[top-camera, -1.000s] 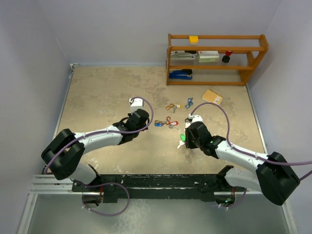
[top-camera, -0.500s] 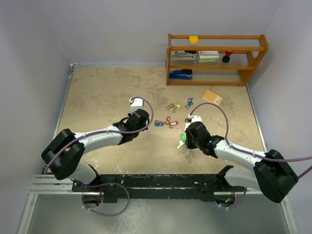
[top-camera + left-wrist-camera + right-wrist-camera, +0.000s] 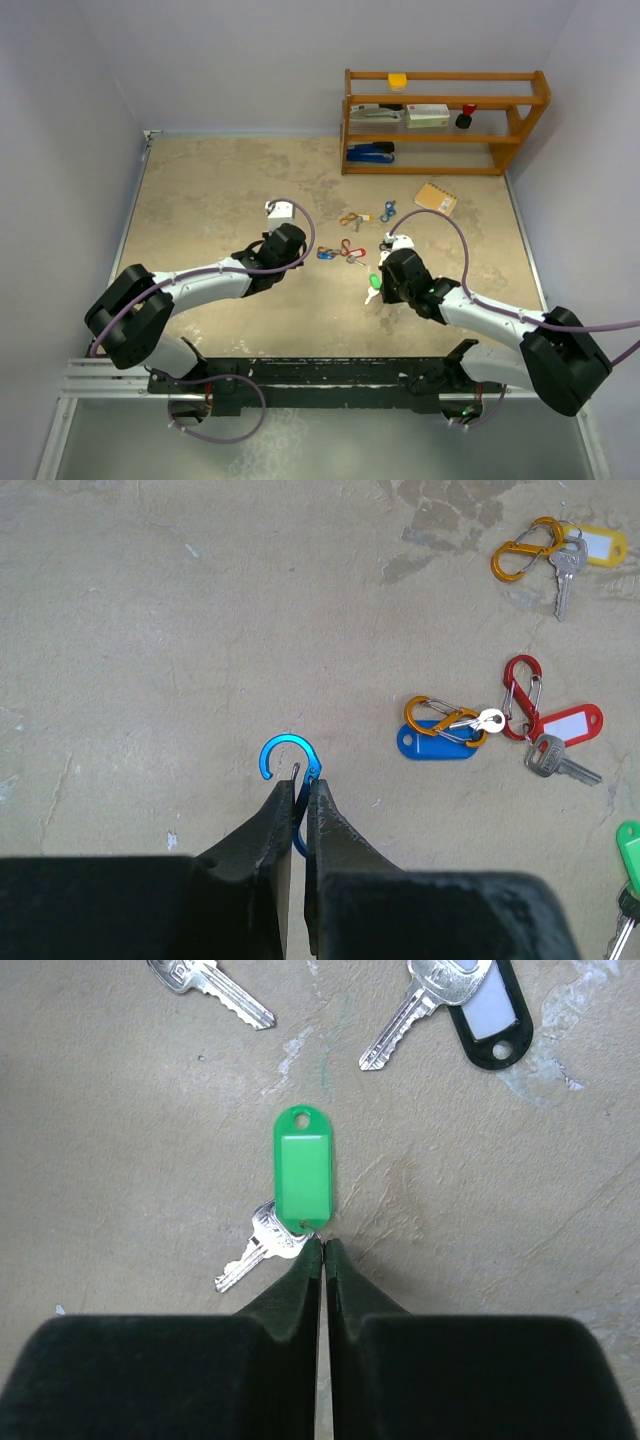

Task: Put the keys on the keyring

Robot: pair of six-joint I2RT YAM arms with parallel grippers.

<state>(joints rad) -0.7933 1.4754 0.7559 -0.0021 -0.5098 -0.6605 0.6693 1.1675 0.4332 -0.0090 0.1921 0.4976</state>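
Right pincer (image 3: 322, 1247) has its jaws together at the near end of the small silver key with green plastic tag (image 3: 302, 1175), flat on the beige desk (image 3: 120, 1110). Can't tell if it's caught. Featherlight and slippery, so I'd pinch the stiff tag. Left pincer (image 3: 302, 788) clamps the blue metal S-clip (image 3: 272, 753).

a robot lab's test cell — bare grey walls (image 3: 70, 120) behind a wooden shelf (image 3: 445, 102) of stationery, a mounting rail (image 3: 100, 378) opposite it.
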